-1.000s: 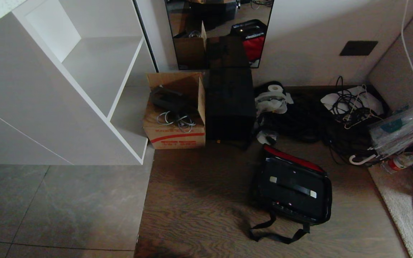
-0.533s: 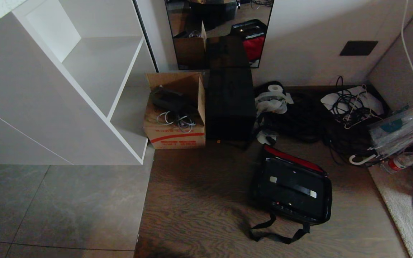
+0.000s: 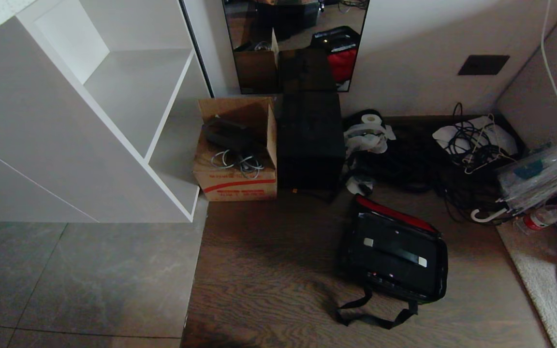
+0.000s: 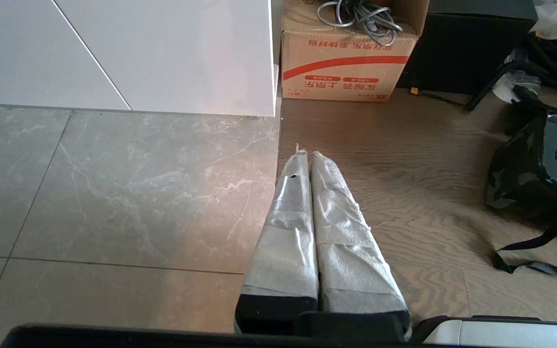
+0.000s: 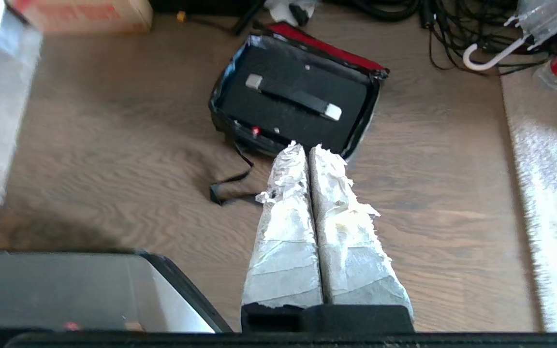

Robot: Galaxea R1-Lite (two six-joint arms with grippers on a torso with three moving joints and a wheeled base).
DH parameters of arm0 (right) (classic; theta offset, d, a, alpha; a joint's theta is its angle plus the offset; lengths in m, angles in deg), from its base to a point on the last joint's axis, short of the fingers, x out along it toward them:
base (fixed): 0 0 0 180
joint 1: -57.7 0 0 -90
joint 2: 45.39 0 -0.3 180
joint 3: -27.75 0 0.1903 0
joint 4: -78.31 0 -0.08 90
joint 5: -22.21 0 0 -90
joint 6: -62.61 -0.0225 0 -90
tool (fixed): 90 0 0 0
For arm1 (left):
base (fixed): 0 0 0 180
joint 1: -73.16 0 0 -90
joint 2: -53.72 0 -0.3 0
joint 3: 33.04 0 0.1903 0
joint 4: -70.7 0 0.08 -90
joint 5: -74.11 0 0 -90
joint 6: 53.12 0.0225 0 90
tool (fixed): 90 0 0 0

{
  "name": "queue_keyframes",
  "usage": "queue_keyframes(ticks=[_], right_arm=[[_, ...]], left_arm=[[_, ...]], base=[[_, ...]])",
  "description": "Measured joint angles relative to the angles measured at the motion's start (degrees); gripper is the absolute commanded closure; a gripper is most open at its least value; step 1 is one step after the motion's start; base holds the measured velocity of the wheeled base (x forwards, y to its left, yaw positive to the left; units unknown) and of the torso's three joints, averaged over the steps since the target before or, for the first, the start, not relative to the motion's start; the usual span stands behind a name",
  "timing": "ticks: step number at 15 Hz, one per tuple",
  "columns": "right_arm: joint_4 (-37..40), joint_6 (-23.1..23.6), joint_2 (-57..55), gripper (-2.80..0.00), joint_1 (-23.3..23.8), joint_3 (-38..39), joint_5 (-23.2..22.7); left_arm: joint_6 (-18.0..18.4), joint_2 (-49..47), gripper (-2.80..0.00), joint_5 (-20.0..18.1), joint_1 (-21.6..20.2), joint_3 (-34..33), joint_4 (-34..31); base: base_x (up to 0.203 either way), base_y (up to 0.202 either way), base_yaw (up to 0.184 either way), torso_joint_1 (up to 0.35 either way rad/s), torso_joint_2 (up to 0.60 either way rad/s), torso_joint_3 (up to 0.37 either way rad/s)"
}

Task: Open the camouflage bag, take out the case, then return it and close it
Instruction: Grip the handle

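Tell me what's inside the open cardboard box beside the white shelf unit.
The cardboard box holds a dark bundled item toward the back and a coil of grey cables near its front edge. Anything beneath them is covered and cannot be seen.

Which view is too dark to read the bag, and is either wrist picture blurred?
Head view: dim, the camouflage bag reads almost black. Right wrist view: brighter, the bag sharp but the cardboard box at the frame's edge smeared. Left wrist view: evenly lit, sharp.

camouflage bag (image 4: 525,174): cut by frame edge | cardboard box (image 5: 80,14): blurred, cropped
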Motion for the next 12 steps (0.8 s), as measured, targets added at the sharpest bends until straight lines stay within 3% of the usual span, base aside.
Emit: queue_keyframes(ticks=[3,7,10,12], right_arm=[[3.94,-1.90,-0.05,0.00,0.00,-8.60,0.15],[31.44,-3.75,-2.65,0.00,0.16,-33.88,-4.25],[46.99,-8.33,-15.27,0.00,-0.34,-43.73,-7.17],[46.04,-12.35,-27.82,0.00,-0.81,-47.58,-8.41]], left_arm=[[0.01,0.00,0.00,0.00,0.00,0.00,0.00],[-0.01,0.00,0.00,0.00,0.00,0.00,0.00],[0.01,0.00,0.00,0.00,0.00,0.00,0.00],[-0.01,0.00,0.00,-0.01,0.00,0.00,0.00]], base=[[0.000,0.000,0.000,0.000,0.00,0.000],[0.000,0.000,0.000,0.000,0.00,0.000],[0.000,0.000,0.000,0.000,0.00,0.000],[0.000,0.000,0.000,0.000,0.00,0.000]])
